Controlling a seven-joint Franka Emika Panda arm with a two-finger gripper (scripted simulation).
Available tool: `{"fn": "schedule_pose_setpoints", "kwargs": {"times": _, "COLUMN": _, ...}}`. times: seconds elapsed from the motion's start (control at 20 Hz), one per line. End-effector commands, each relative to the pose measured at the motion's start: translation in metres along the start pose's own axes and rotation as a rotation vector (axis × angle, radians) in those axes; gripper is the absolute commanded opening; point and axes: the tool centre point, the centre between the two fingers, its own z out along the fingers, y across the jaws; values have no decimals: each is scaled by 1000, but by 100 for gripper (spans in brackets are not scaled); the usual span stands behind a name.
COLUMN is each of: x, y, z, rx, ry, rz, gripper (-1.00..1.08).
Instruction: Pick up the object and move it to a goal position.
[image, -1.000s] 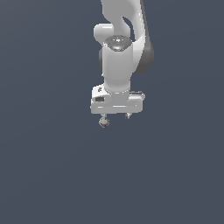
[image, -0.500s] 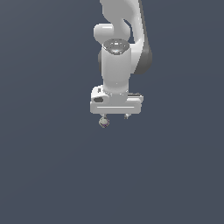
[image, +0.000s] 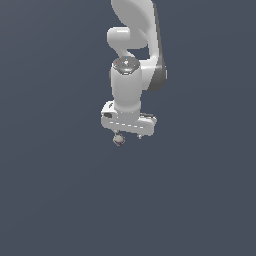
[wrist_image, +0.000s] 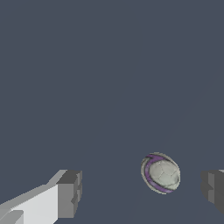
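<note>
— While the arm (image: 134, 75) hangs at centre frame, where's the lump (image: 118, 140)?
— Just under the jaws (image: 128, 136), nearer one finger (wrist_image: 214, 189); they're spread apart, holding nothing.

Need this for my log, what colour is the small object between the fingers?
Pale grey-beige object with a purple band, clearest in the wrist view.

tool (image: 128, 137) shifted slightly, object (image: 118, 140) unmoved
</note>
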Motion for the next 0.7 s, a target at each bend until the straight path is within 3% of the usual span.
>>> {"fn": "schedule_pose_setpoints", "kwargs": {"times": 0.0, "x": -6, "y": 8, "z": 11, "rx": -2, "ry": -7, "rz": 79, "gripper": 100}}
{"fn": "schedule_pose_setpoints", "kwargs": {"times": 0.65, "x": -42, "y": 47, "z": 60, "rx": -27, "ry": -34, "rz": 475, "gripper": 100}}
